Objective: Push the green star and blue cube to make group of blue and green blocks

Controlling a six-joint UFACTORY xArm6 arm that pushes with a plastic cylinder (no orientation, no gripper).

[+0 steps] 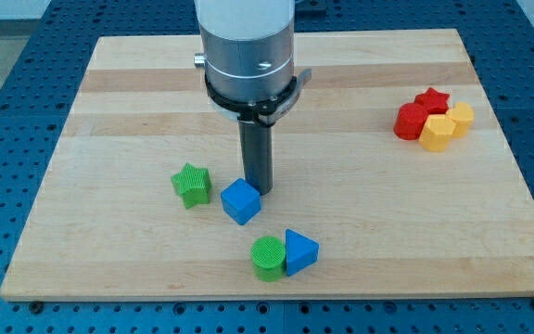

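Two of the four blue and green pieces are already sitting together: the green cylinder [268, 258] and the blue triangular block [300, 251] are touching near the view's bottom. You are looking at my tip [258, 190] resting against the upper right edge of the blue cube [241, 201]. There is no pincer here, only a rod. The green star [191, 185] is lying just to the cube's left, apart from it. By my judgement, both are still waiting to be pushed down toward that pair. The red and yellow blocks [434, 119] are clustering well apart at the view's right.
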